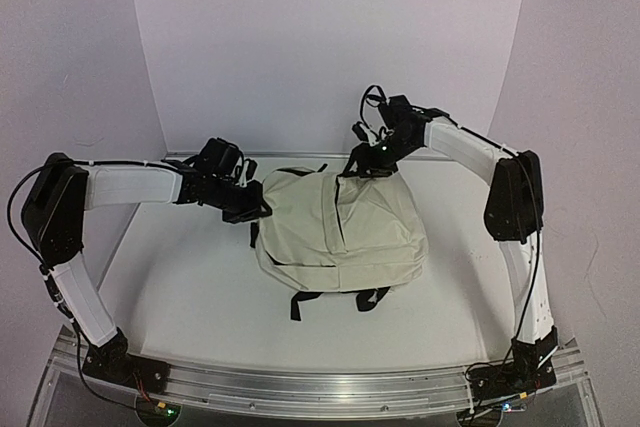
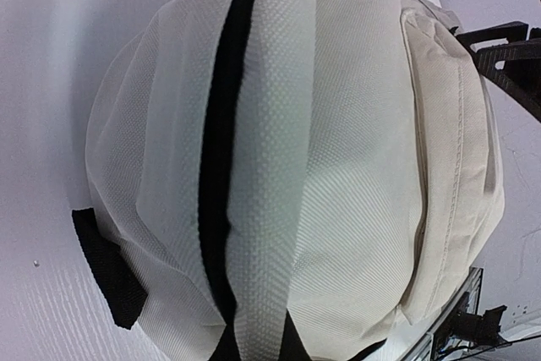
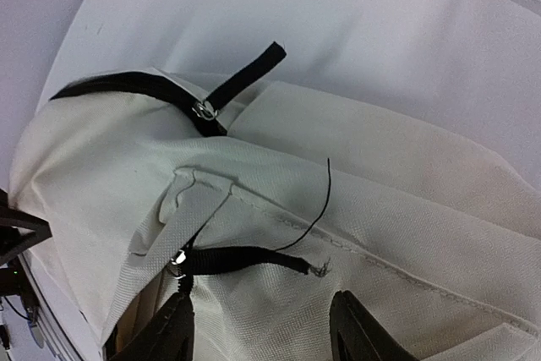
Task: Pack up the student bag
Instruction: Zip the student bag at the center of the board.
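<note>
The bag (image 1: 340,232) is soft and floppy, so we should pinch its zip tab (image 3: 245,259). Our left gripper (image 1: 253,210) is shut, our right gripper (image 3: 260,303) open.

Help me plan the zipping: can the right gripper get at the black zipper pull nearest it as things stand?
Probably yes. The zipper pull lies flat on the student bag, just ahead of the right gripper, whose jaws stand open. Only a loose thread is nearby.

Student bag (image 2: 338,166): cut off at the left wrist view's edges.
Right hand (image 3: 260,302): fingers (image 3: 359,331) cut off by the lower edge.
Left hand (image 1: 256,209): grip too small to tell.
</note>
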You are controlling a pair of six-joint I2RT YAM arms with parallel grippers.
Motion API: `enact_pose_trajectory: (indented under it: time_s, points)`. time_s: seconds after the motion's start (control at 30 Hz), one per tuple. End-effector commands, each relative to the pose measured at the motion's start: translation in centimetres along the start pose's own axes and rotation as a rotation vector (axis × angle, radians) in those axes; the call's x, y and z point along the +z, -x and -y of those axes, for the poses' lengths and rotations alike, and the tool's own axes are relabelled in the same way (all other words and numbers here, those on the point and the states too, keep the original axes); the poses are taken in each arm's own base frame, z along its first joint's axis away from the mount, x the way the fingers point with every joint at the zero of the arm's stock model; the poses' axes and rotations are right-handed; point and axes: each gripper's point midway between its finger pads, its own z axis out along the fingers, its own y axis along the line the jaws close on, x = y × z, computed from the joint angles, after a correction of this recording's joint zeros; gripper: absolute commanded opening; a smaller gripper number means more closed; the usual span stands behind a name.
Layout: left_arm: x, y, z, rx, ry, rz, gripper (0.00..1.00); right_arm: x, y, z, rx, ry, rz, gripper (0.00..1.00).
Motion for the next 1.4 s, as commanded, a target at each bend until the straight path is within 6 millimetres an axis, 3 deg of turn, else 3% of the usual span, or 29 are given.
enact_pose_trajectory:
  time_s: [0.0, 0.33, 0.57, 0.83, 0.93, 1.2, 1.37]
  points:
    - [-2.2, 2.7, 3.0, 0.03, -0.101, 0.104, 0.0, 0.2, 1.2, -2.1, 0.075, 0.206, 0.017, 0.55]
    - [-2.6, 2.8, 3.1, 0.029, -0.103, 0.111, 0.0, 1.9, 1.0, -2.2, 0.128, 0.269, 0.002, 0.54]
    - [-2.7, 2.9, 3.1, 0.027, -0.1, 0.114, 0.0, 2.6, 1.9, -2.2, 0.152, 0.29, 0.023, 0.54]
    - [-2.5, 3.0, 3.1, 0.027, -0.095, 0.11, 0.0, 4.1, 1.8, 0.5, 0.194, 0.148, 0.043, 0.63]
    - [-2.4, 3.1, 3.2, 0.027, -0.096, 0.11, 0.0, 4.8, 1.5, 0.6, 0.21, 0.151, 0.033, 0.65]
    - [-2.1, 3.1, 2.9, 0.023, -0.085, 0.106, 0.0, 5.5, 1.4, -1.3, 0.249, 0.3, 0.006, 0.45]
    - [-2.0, 3.0, 2.5, 0.017, -0.068, 0.108, 0.0, 4.0, 2.4, -2.0, 0.236, 0.324, 0.034, 0.32]
